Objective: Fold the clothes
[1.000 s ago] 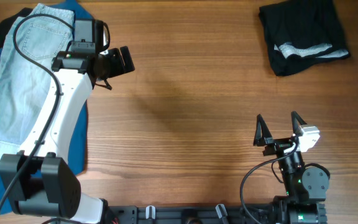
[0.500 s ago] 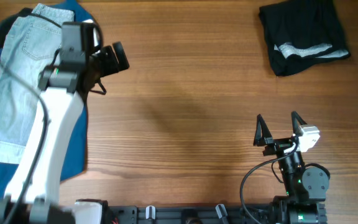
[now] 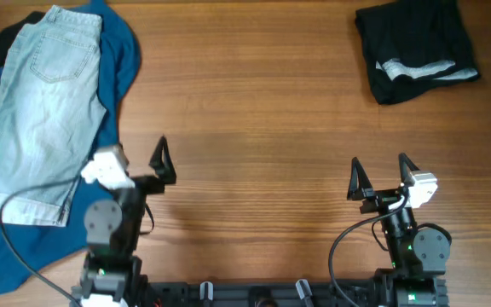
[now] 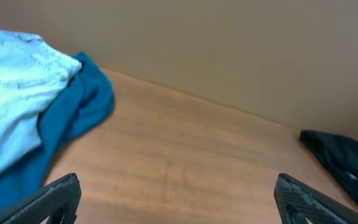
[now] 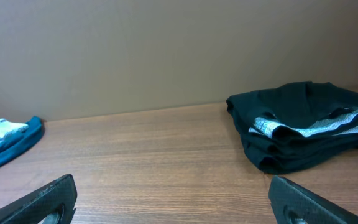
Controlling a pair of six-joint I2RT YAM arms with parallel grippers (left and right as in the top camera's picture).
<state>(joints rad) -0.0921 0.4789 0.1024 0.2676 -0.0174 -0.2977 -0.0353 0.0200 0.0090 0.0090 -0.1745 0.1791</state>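
The black shorts (image 3: 416,47) lie in a folded heap at the far right of the table, with a strip of whitish lining showing. They also show in the right wrist view (image 5: 297,130) and at the right edge of the left wrist view (image 4: 344,165). My left gripper (image 3: 135,166) is open and empty near the front left; its wrist view (image 4: 176,193) shows bare wood between the fingers. My right gripper (image 3: 382,175) is open and empty near the front right, well short of the shorts, and its wrist view (image 5: 174,193) shows only wood between the fingers.
Pale-blue denim shorts (image 3: 41,111) lie on a deep-blue garment (image 3: 118,60) at the far left, with a bit of dark cloth (image 3: 7,34) under them. Both arm bases stand at the table's front edge.
My left arm has pulled back from above the denim shorts at the far left to the front of the table. The right arm and the black shorts have not moved.
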